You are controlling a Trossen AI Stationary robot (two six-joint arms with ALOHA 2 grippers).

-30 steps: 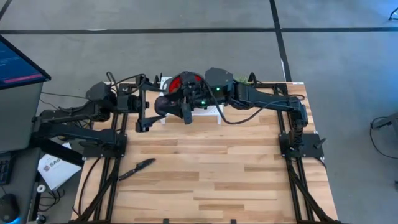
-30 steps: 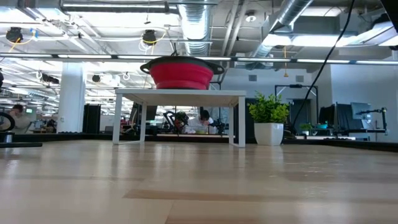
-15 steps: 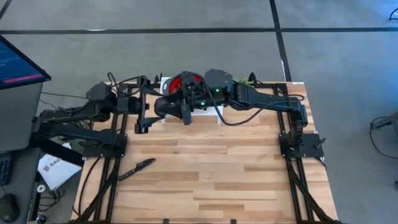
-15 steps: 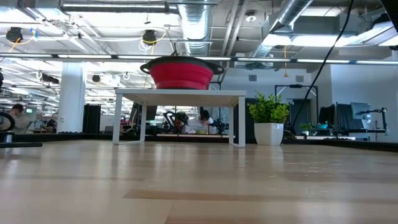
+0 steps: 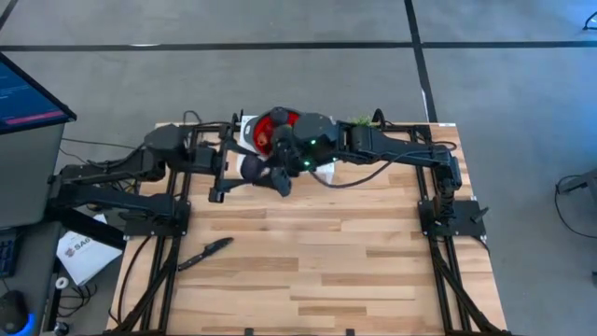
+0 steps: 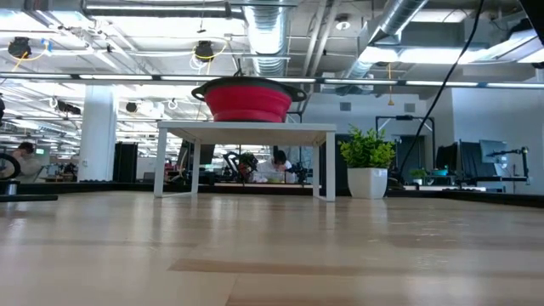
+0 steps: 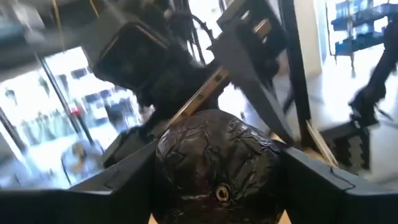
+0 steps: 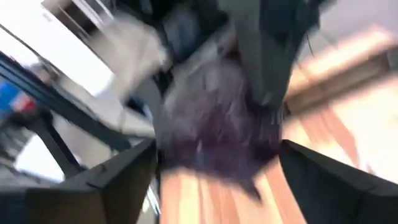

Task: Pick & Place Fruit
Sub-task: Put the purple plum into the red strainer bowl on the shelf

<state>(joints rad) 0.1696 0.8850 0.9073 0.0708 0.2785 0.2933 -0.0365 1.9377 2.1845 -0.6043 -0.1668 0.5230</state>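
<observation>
A: The left gripper [image 7: 219, 186] is clamped on the dark purple fruit [image 7: 217, 155]. The wrinkled round piece fills the gap between the two fingers [image 7: 109, 180] and touches both.

B: Where is that over the table?

A: Near the far edge of the wooden table [image 5: 326, 271], just in front of the white stand [image 6: 246, 127]. The fruit hangs above the boards, between the two arms.

B: And the right gripper [image 5: 272, 175]?

A: It sits just beside the fruit, coming in from the other side. Its own wrist view is smeared, so I cannot tell whether it grips the piece or is loose.

B: What crowds the spot?

A: The right arm's dark body fills the space right behind the fruit in the left wrist view. From above, that arm also covers part of the red bowl [image 6: 247, 100], which sits on top of the stand.

B: Anything else around?

A: A small potted plant [image 6: 367, 161] stands beside the stand, toward the right arm's side. A black knife [image 5: 205, 252] lies on the boards well apart from the grippers, near the left edge. A monitor [image 5: 28, 93] is off the table on the left.
</observation>
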